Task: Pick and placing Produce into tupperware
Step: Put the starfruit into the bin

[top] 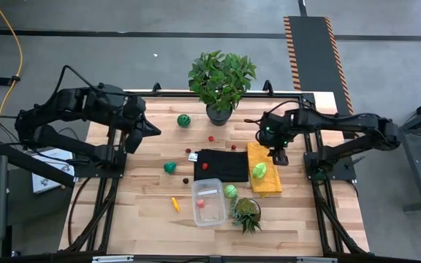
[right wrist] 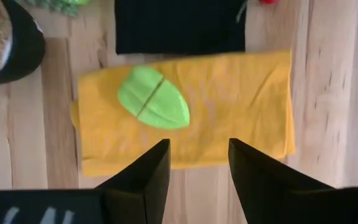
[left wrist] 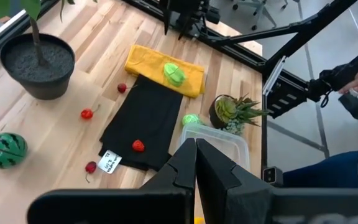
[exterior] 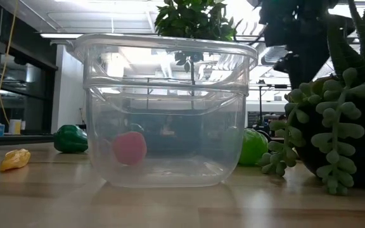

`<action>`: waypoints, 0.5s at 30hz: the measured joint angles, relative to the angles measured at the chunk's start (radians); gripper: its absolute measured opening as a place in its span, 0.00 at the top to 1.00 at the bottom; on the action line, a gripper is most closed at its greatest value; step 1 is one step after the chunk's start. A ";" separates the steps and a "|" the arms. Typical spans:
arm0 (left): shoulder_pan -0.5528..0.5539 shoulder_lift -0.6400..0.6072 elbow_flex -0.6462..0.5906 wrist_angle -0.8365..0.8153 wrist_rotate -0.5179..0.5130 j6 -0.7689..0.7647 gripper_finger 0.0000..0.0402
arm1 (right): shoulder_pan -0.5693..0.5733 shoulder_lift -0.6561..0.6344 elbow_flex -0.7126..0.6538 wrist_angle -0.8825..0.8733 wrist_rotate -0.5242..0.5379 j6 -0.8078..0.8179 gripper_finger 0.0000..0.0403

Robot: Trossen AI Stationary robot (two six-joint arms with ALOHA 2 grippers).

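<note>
The tupperware (top: 207, 201) sat low-centre in the high view, one red piece inside. My right fingers (right wrist: 197, 163) hung released above the yellow cloth (right wrist: 241, 106); descending off-line risked pinching cloth instead of the green leafy piece (right wrist: 154, 99). My left fingers (left wrist: 195, 163) were clenched, empty.

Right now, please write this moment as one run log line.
right gripper: open, above yellow cloth | left gripper: shut, waiting | tupperware: one red piece inside

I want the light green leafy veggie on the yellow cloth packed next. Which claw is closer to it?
The right claw. It hangs open just above the yellow cloth, beside the green veggie. The left claw is shut, far across the table.
</note>
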 joint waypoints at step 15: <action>0.000 -0.001 0.000 -0.003 0.000 -0.012 1.00 | 0.176 0.014 0.040 0.008 0.049 -0.085 0.36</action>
